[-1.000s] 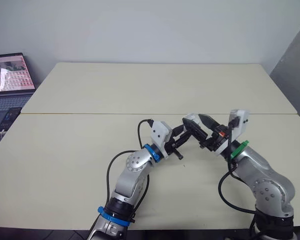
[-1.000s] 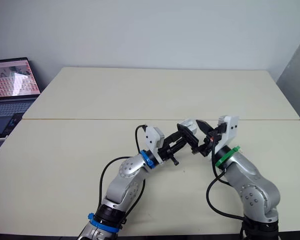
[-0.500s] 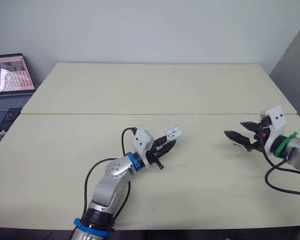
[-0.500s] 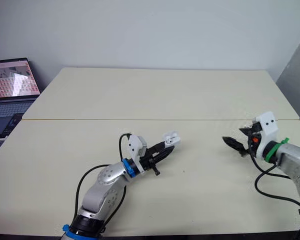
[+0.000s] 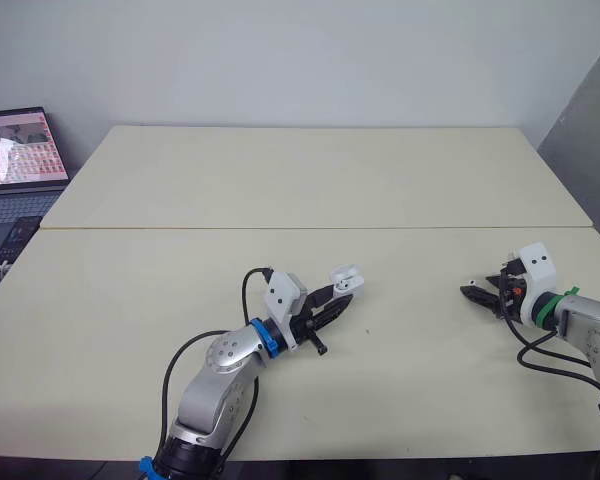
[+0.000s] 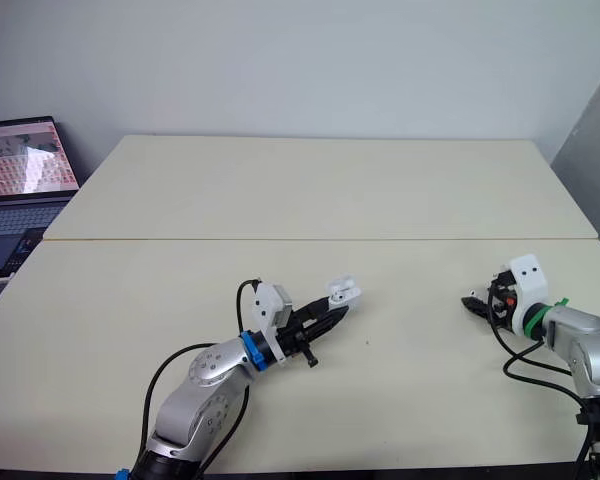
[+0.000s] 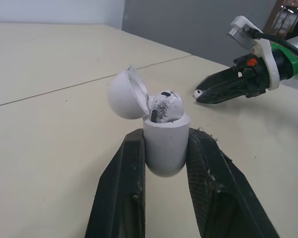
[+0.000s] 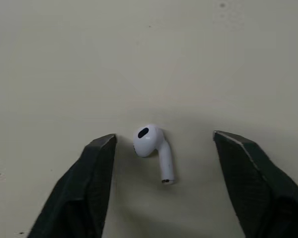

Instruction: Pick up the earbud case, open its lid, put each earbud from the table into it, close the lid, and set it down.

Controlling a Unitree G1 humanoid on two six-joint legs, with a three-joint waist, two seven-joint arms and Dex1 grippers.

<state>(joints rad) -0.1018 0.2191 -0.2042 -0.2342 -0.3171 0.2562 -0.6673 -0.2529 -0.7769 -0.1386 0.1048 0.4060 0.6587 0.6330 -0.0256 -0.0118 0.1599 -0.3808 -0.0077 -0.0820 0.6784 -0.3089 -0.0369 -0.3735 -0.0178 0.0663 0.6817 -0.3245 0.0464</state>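
Step in hand: pickup of the second earbud.

The earbud case is pinched by its body between the fingers of the left gripper, near the middle of the table. The lid is tipped back open, and one seated earbud is visible inside.

The loose earbud lies on the table toward the right side, between the spread fingers of the right gripper and touched by neither.

Next move, as judged: the fingers are to be closed squarely, since so small and rounded a piece could be squeezed out sideways.

The table's right edge is near. Bare surface is left between the grippers for the carry. A laptop stands well apart, beyond the left edge.
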